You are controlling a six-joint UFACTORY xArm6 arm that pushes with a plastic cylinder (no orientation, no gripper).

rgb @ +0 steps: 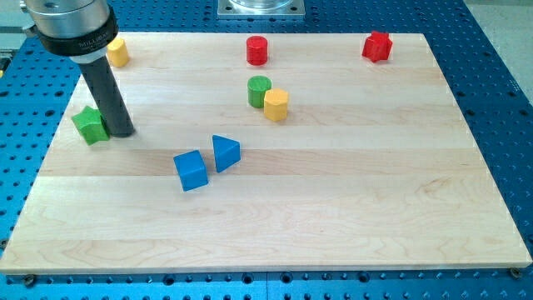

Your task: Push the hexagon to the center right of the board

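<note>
The yellow hexagon [276,105] stands on the wooden board [350,192] a little above its middle, touching the green cylinder [259,90] at its upper left. My tip [122,132] rests on the board at the left side, just right of the green star [90,125] and close to touching it. The tip is far to the left of the hexagon. The rod rises up and left from the tip to the arm's silver collar [71,25].
A blue cube [191,170] and a blue triangle [225,152] lie side by side below the hexagon. A red cylinder [256,51] and a red star [377,47] sit near the top edge. Another yellow block [118,52] is partly hidden behind the arm at top left.
</note>
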